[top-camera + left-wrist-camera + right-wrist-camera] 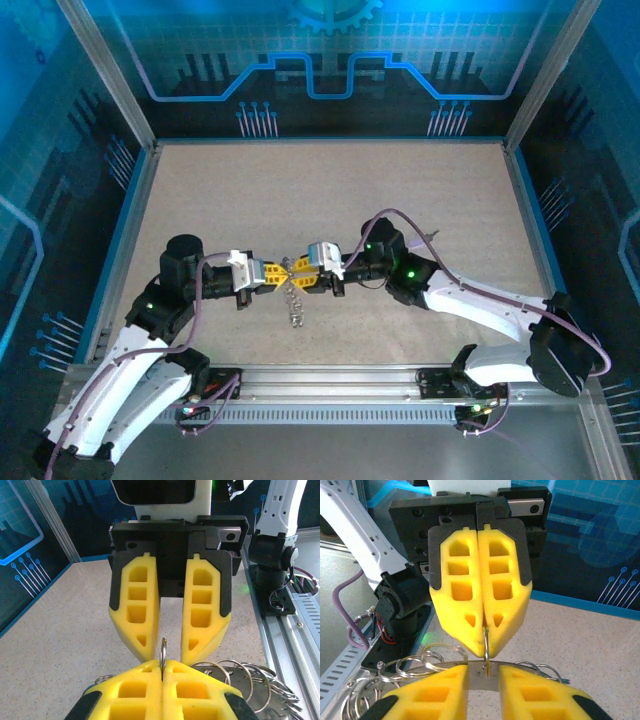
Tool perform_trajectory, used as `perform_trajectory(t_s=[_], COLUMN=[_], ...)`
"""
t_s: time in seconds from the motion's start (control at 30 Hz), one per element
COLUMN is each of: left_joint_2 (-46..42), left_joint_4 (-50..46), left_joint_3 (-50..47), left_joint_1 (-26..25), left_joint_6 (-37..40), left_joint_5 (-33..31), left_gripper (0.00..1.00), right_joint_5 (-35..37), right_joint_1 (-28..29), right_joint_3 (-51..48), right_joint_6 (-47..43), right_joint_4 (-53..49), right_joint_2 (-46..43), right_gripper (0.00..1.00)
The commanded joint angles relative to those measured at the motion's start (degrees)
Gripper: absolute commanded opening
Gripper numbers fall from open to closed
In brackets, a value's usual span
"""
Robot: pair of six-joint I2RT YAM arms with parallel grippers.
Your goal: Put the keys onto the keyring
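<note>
Over the middle of the table my two grippers meet tip to tip. My left gripper (pixel 283 273) (pixel 162 666) is shut on a thin silver keyring (pixel 162 652) (pixel 485 641) that stands edge-on out of its yellow fingertips. My right gripper (pixel 298 275) (pixel 484 674) is open, with a yellow finger on each side of that ring and a clear gap at both. The keys (pixel 294 303) hang as a small grey bunch under the two grippers. Up close they show as looped wire rings (pixel 250 677) (pixel 422 661) and a flat grey metal piece (pixel 487 676).
The beige tabletop (pixel 330 190) is framed by a blue rim and aluminium posts. The rail (pixel 330 385) that carries both arm bases runs along the near edge. The right arm's base and purple cable (pixel 272 580) stand well off to the near right of the grippers.
</note>
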Motion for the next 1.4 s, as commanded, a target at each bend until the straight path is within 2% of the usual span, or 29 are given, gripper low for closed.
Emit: perform_trajectory(t_s=[0.0, 0.43, 0.6, 0.67, 0.7, 0.73, 0.77, 0.83, 0.93, 0.97, 1.07, 1.17, 1.37], left_joint_2=[-0.55, 0.43, 1.0, 1.09, 1.17, 1.25, 1.22, 0.75, -0.03, 0.03, 0.47, 1.45, 4.77], left_joint_4=[3.28, 3.18, 4.31, 4.77, 5.02, 5.4, 5.55, 4.69, 3.07, 2.61, -0.06, -2.02, -1.34], left_joint_3=[-0.52, -0.7, -0.52, -0.77, -0.87, -0.87, -0.79, -0.44, -0.43, -0.29, 1.46, 2.78, 5.13], left_joint_1=[-0.36, -0.36, -0.35, -0.36, -0.36, -0.36, -0.32, -0.36, -0.35, -0.34, -0.34, -0.36, -0.36], left_joint_6=[-0.08, -0.22, -1.5, -1.48, -1.63, -2.24, -2.76, -2.74, -0.28, 0.35, 1.47, 2.94, 3.56], left_joint_5=[2.71, 2.78, 3.15, 3.08, 2.79, 2.24, 1.72, 1.09, 0.0, -0.18, 0.18, 0.44, 1.09], left_gripper=[0.0, 0.0, 0.0, 0.0, 0.07, 0.28, 0.42, 0.59, 0.72, 0.76, 0.78, 0.79, 0.79], right_joint_5=[1.05, 1.58, 1.42, 1.8, 2.57, 4.18, 5.9, 9.25, 12.58, 14.28, 17.54, 17.77, 18.64], right_joint_1=[1.19, 1.36, 1.32, 1.34, 1.4, 1.44, 1.44, 1.36, 1.34, 1.25, 0.81, 0.9, 1.14], right_joint_3=[0.69, -0.44, -0.84, -1.05, -1.55, -2.46, -3.38, -4.8, -7.64, -8.95, -11.93, -13.48, -14.46], right_joint_6=[-0.38, -0.28, -0.08, -0.72, -0.92, -1.17, -1.49, -3.38, -10.22, -12.22, -17.71, -23.71, -28.55], right_joint_4=[1.15, 4.19, 4.99, 4.96, 5.51, 6.39, 7.35, 7.69, 7.26, 7.87, 8.0, 5.07, 0.28], right_joint_2=[0.6, 0.88, 1.4, 1.31, 1.04, 0.57, 0.02, -1.34, -4.41, -5.67, -9.27, -13.3, -20.62], right_gripper=[0.19, 0.16, 0.01, 0.0, 0.0, 0.0, 0.0, 0.0, 0.0, 0.0, 0.0, 0.0, 0.0])
